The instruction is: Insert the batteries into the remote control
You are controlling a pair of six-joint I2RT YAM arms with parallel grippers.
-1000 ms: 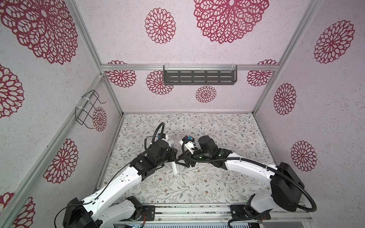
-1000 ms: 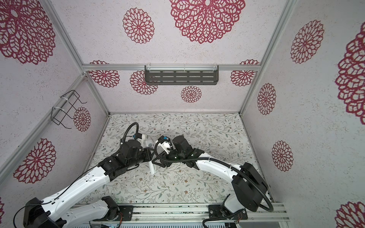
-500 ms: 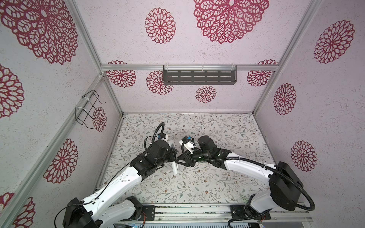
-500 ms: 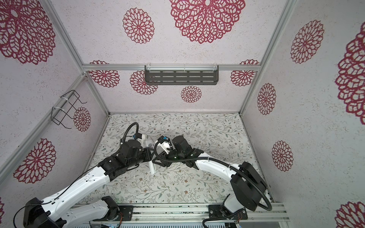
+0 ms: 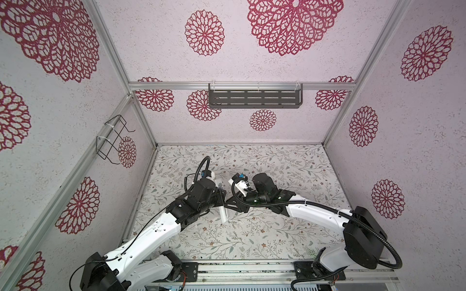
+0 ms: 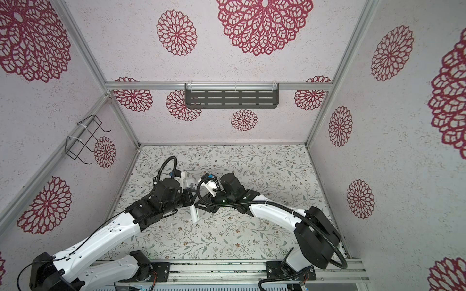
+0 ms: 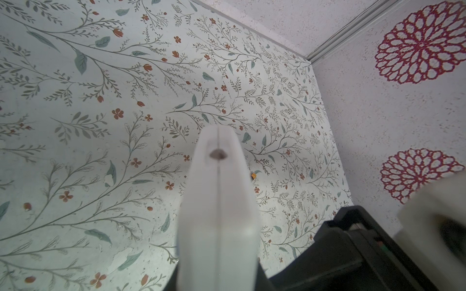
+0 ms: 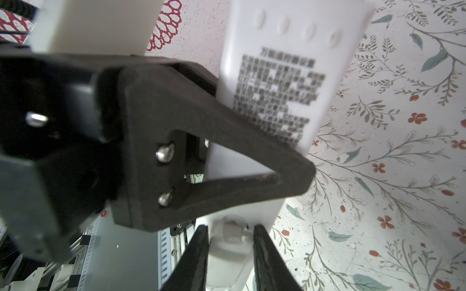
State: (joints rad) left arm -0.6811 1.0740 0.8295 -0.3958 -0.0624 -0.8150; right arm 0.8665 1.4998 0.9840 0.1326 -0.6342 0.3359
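Observation:
The remote control [image 5: 222,210] is a slim white bar held tilted above the table, its labelled back [image 8: 277,95] facing the right wrist camera. My left gripper [image 5: 221,199] is shut on its middle, one black finger [image 8: 214,156] pressing across it. The left wrist view shows the remote control [image 7: 218,201] end-on, hiding the jaws. My right gripper [image 8: 230,259] has its two fingers closing in on both sides of the remote's near end, by a small latch [image 8: 233,230]. One tiny dark and gold battery [image 7: 253,175] lies on the table beyond the remote.
The floral table [image 5: 277,226] is walled on three sides. A grey slotted shelf [image 5: 254,99] hangs on the back wall and a wire basket [image 5: 112,139] on the left wall. A metal rail [image 5: 252,270] runs along the front edge. A small whitish fleck [image 7: 109,179] lies on the table.
The right gripper has closed partway. The left arm and the remote stay where they were.

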